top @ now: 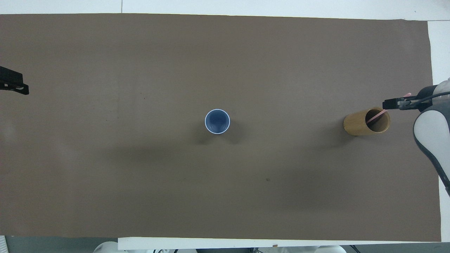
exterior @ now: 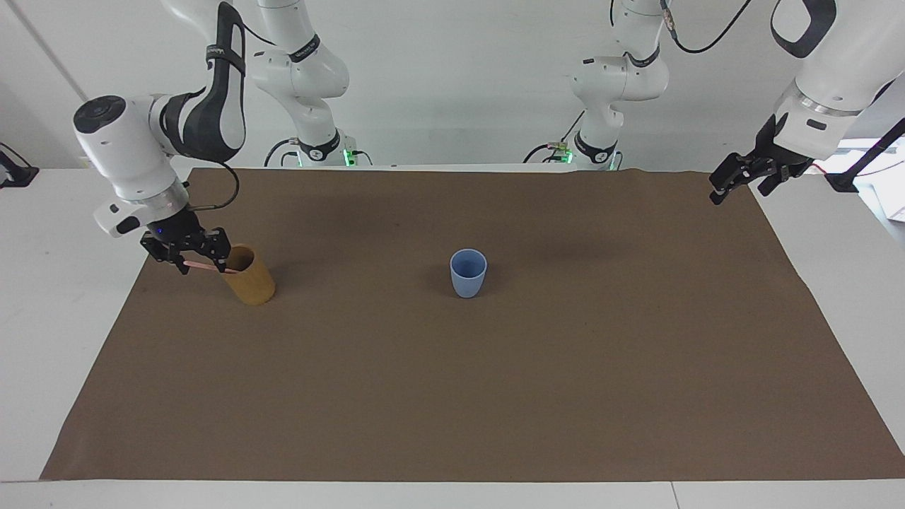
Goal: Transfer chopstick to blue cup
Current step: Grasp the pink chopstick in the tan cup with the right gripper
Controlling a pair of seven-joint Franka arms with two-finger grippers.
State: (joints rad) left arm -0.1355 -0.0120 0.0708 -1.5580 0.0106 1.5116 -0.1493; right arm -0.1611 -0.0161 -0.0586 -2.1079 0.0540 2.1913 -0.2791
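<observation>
The chopstick [exterior: 205,266] leans in a tan cup [exterior: 249,276] that stands on the brown mat [exterior: 452,396] toward the right arm's end of the counter [exterior: 42,297]. Its lower part goes down inside the cup, and its upper part slants out over the rim toward the mat's edge. The right hand [exterior: 185,260] is down at that sticking-out part, just beside the cup's mouth, with its fingers on either side of the stick. They are closing but have not yet closed on it. In the overhead view the pink tip of the chopstick [top: 376,116] shows on both sides of the right hand [top: 390,104].

The blue cup [exterior: 468,273] stands upright near the middle of the mat, well apart from the tan cup [top: 366,122], and the overhead view shows the blue cup [top: 217,121] with nothing in it.

The left arm waits with the left hand [exterior: 739,184] raised over the mat's corner at its own end of the counter, fingers spread and gripping nothing.
</observation>
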